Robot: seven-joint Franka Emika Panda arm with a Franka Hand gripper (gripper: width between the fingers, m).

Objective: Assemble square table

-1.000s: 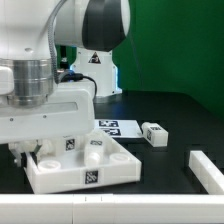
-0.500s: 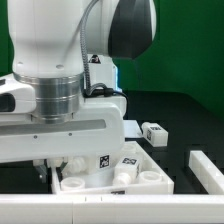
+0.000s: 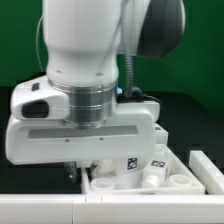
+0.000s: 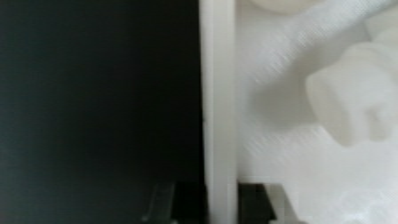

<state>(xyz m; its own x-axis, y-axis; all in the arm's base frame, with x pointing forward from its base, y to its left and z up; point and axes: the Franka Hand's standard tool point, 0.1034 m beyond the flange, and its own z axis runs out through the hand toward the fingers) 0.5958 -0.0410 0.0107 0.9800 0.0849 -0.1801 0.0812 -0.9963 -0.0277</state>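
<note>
The square table's white panel [image 3: 160,180] lies on the black table at the front, its raised rim and round corner sockets showing to the exterior view's right of my hand. My gripper [image 3: 84,172] reaches down onto the panel's near-left rim, and the big white hand hides most of the fingers. In the wrist view the rim wall [image 4: 215,100] runs straight between my two dark fingers [image 4: 178,205], so my gripper [image 4: 215,206] is shut on it. A blurred stubby white leg [image 4: 356,105] lies on its side inside the panel. A black-and-white tag [image 3: 131,165] shows on the panel.
A long white bar [image 3: 60,211] runs along the front edge. Another white piece [image 3: 209,167] lies at the exterior view's right, close to the panel's corner. My arm fills the middle and hides the back of the black table [image 3: 200,115].
The panel has slid toward the exterior view's right with my gripper shut on its rim. My arm has swung the same way and now fills more of the view, hiding the loose leg behind it.
</note>
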